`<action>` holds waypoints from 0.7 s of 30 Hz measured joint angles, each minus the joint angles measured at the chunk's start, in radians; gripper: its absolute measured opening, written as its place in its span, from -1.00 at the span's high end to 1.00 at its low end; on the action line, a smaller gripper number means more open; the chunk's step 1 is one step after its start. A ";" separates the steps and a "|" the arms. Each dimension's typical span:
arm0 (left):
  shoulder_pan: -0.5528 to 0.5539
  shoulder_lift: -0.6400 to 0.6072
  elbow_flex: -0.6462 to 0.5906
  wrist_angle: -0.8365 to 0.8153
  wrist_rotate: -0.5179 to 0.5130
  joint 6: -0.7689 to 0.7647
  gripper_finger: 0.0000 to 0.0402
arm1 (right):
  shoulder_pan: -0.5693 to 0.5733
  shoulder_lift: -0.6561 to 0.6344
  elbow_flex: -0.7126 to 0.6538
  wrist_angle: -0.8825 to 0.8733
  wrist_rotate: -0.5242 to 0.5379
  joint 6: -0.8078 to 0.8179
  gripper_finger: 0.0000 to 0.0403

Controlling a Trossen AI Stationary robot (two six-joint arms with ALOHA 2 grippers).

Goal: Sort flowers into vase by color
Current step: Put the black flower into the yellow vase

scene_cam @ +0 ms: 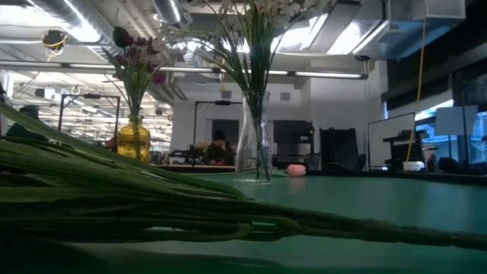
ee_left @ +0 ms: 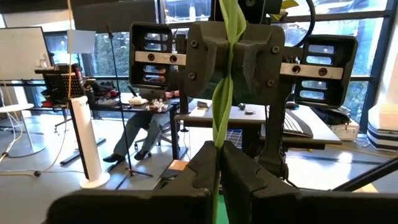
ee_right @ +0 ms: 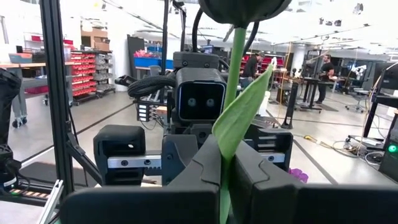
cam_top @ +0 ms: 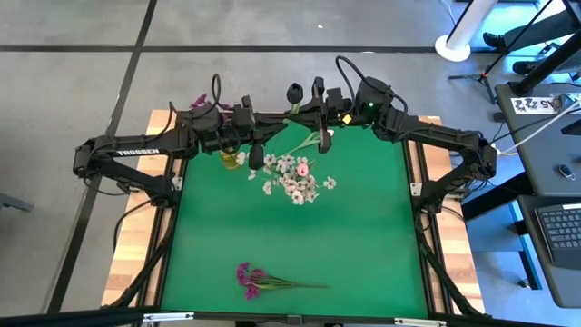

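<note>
white sprays (cam_top: 295, 184) | upright in clear vase, toward back of mat || magenta bunch (cam_top: 259, 279) | lying flat, near front edge

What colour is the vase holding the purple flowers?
Amber yellow glass; the vase shows best in the low view, at the table's far left.

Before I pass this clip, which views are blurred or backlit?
Low view: the green stems close to the lens are a dark blur; ceiling lights glare behind the clear vase. Left wrist view: bright windows backlight the stem. High view looks evenly lit.
</note>
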 joint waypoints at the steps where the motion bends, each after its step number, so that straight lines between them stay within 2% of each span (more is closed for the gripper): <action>1: 0.000 0.000 0.000 0.000 0.000 0.000 0.97 | 0.000 0.000 0.000 -0.001 0.000 0.002 0.96; 8: 0.000 0.000 0.000 -0.007 -0.010 -0.004 0.99 | -0.001 0.000 0.000 -0.017 -0.012 0.011 0.94; 11: -0.001 -0.002 0.000 -0.009 -0.022 -0.004 0.99 | -0.001 -0.004 0.000 -0.035 -0.024 0.010 0.82; 15: -0.001 -0.008 -0.001 -0.008 -0.030 -0.004 1.00 | -0.001 -0.021 0.000 -0.071 -0.031 0.004 0.46; 21: 0.000 -0.017 -0.001 -0.025 -0.086 -0.002 1.00 | 0.000 -0.053 0.000 -0.127 -0.028 -0.006 -0.24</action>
